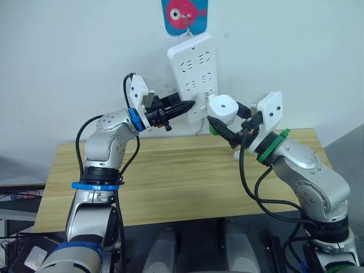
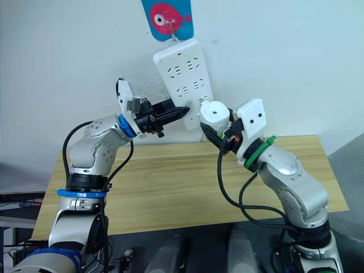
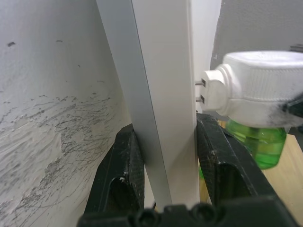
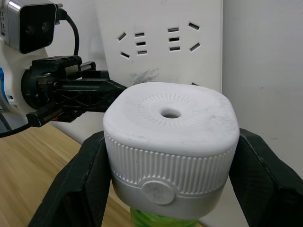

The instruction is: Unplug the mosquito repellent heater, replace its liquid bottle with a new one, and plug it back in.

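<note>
The white mosquito repellent heater (image 1: 223, 107) has a round vent hole in its top, and a green liquid bottle (image 3: 255, 142) hangs under it. My right gripper (image 4: 173, 179) is shut on the heater's ribbed sides and holds it at the lower right face of the white power strip (image 1: 193, 62) on the wall. Two metal prongs show between the heater (image 3: 260, 85) and the strip's face (image 3: 161, 71); I cannot tell how deep they sit. My left gripper (image 3: 165, 165) is shut on the strip's left edge, one finger behind it and one in front.
The strip hangs from a blue hook plate with a pink fish (image 1: 185, 16). A wooden table (image 1: 170, 176) stands against the white wall below both arms, its top bare but for a small object by my right gripper. Black cables loop from both wrists.
</note>
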`<control>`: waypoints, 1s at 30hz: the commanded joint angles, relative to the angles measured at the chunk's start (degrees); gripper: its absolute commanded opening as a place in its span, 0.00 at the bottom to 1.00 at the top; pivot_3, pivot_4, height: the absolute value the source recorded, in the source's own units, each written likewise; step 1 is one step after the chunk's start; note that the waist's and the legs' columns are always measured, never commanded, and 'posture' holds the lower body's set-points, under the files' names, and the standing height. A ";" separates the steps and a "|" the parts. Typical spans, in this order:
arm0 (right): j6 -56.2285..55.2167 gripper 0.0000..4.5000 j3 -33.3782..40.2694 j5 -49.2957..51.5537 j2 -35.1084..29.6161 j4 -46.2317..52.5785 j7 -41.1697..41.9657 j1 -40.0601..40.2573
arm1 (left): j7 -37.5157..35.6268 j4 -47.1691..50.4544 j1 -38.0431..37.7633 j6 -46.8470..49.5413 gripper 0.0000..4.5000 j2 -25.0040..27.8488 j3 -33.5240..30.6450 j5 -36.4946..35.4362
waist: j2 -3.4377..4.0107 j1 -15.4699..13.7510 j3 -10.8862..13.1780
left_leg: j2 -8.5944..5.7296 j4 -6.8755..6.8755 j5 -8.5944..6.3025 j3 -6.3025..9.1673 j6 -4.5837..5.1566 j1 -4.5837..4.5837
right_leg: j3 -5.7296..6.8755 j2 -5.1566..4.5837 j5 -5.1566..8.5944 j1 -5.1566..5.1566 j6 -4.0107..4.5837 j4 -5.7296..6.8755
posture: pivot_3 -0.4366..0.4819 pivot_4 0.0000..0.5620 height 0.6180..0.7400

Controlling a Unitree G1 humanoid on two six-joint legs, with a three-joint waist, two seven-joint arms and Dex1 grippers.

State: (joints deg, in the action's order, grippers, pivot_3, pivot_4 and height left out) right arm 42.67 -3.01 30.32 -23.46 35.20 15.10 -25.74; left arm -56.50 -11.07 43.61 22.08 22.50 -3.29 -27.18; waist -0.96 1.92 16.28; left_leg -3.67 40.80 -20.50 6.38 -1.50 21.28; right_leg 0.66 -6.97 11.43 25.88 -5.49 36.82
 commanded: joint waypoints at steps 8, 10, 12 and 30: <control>-0.34 0.69 0.02 -2.82 -0.98 0.51 1.35 -2.71 | -0.79 2.66 -0.50 0.97 0.28 -0.06 1.26 -0.59 | 0.00 0.01 0.00 | 0.00 0.00 0.00 -0.02 0.00 -0.01 | 0.00 0.00 0.00 0.01 0.00 0.01 | 0.43 0.46 1.00; -0.19 0.69 -0.53 -3.60 -1.46 0.13 1.96 -3.28 | -0.86 2.60 -0.41 0.98 0.28 -0.08 1.34 -0.60 | 0.00 0.01 0.00 | 0.01 0.00 0.00 -0.02 0.00 -0.01 | -0.01 0.00 0.00 0.01 0.00 0.01 | 0.43 0.46 1.00; -0.32 0.69 -1.67 -4.98 -2.32 -0.39 2.82 -4.07 | -0.96 2.75 -0.45 1.10 0.28 -0.03 1.43 -0.69 | 0.00 0.01 0.00 | 0.00 0.01 0.00 -0.02 0.00 -0.01 | -0.01 0.00 0.00 0.01 0.00 0.02 | 0.43 0.46 1.00; 4.00 0.69 1.74 -4.55 5.66 -6.91 0.78 -7.64 | -0.97 4.78 -1.49 2.44 0.28 0.01 1.74 -0.89 | 0.00 0.70 0.00 | 0.04 0.02 0.00 0.00 0.00 -0.09 | -0.08 0.00 0.00 0.03 0.00 0.04 | 0.44 0.47 1.00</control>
State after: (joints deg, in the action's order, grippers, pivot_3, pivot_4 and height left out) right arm 47.61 -2.82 27.09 -18.17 29.11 17.77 -32.59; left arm -55.00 -9.25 42.70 23.51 23.44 -3.98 -26.50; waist -0.96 2.61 16.28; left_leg -3.63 40.83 -20.50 6.39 -1.50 21.17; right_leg 0.58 -6.97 11.43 25.92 -5.48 36.85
